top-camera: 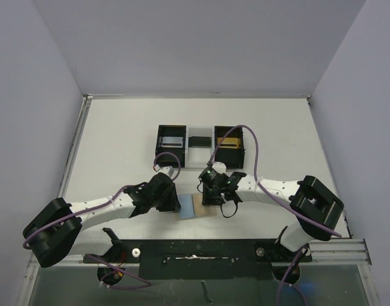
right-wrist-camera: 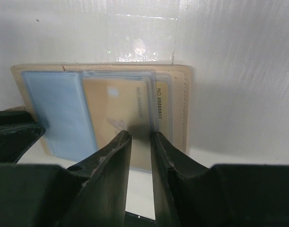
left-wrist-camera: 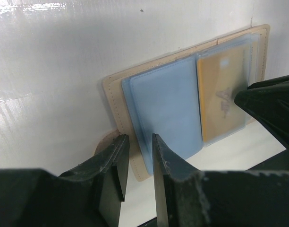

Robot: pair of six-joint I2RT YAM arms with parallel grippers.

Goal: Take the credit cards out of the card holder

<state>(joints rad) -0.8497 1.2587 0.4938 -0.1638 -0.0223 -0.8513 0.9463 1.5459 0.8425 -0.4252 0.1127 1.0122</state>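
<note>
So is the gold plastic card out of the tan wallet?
No, the gold plastic card sits in a clear sleeve of the flat tan wallet.

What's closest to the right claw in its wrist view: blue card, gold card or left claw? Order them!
1. gold card, at the right claw's tips
2. blue card, further left
3. left claw, far left edge

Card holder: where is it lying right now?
In the top view the card holder lies open on the table, between the left claw and the right claw, on the near side of the three-compartment tray.
</note>
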